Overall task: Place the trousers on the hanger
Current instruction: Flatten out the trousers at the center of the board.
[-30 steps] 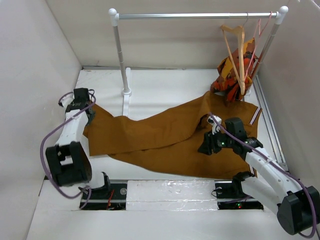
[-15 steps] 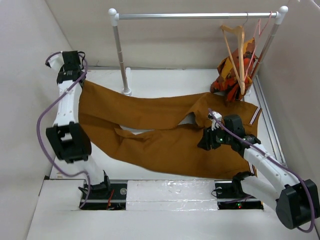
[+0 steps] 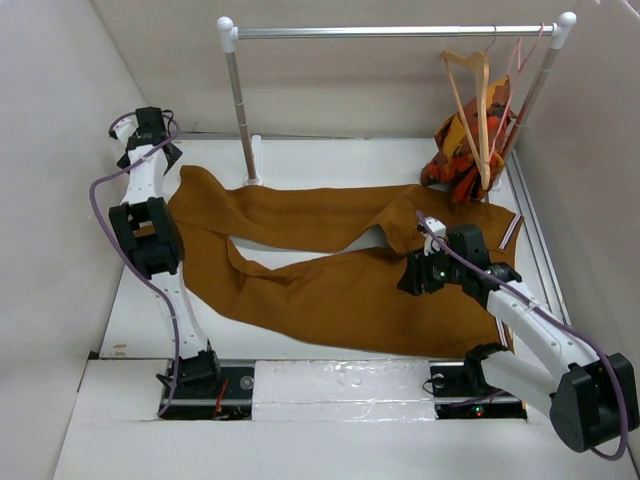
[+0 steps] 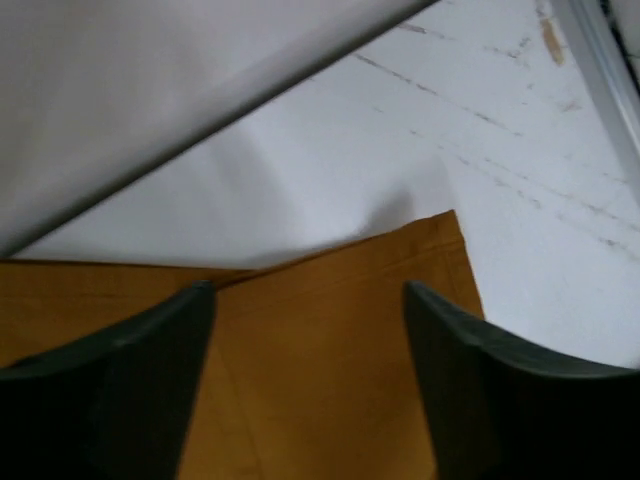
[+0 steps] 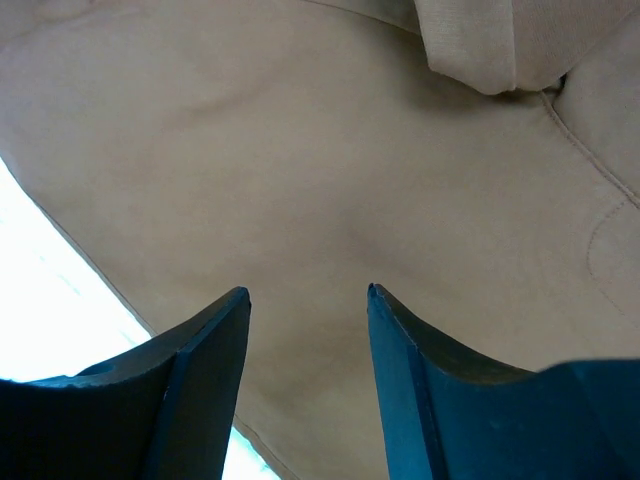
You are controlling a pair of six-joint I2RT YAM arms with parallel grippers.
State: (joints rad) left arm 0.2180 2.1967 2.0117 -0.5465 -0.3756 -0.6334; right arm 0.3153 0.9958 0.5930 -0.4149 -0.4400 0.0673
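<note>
White table (image 3: 330, 165): trousers (image 3: 330, 290) lie flat. Left gripper (image 4: 308, 292) jaws spread, empty, leg hem just below. Right gripper (image 5: 306, 290) jaws apart over the cloth. Hanger (image 3: 468, 85) on rail (image 3: 390, 32), well beyond it.

Silver metal clothes rail (image 3: 400, 32) stands far on white table (image 3: 330, 165); orange-red-yellow patterned garment (image 3: 460, 150) and thin pink wire hanger (image 3: 517, 70) at its right end.
</note>
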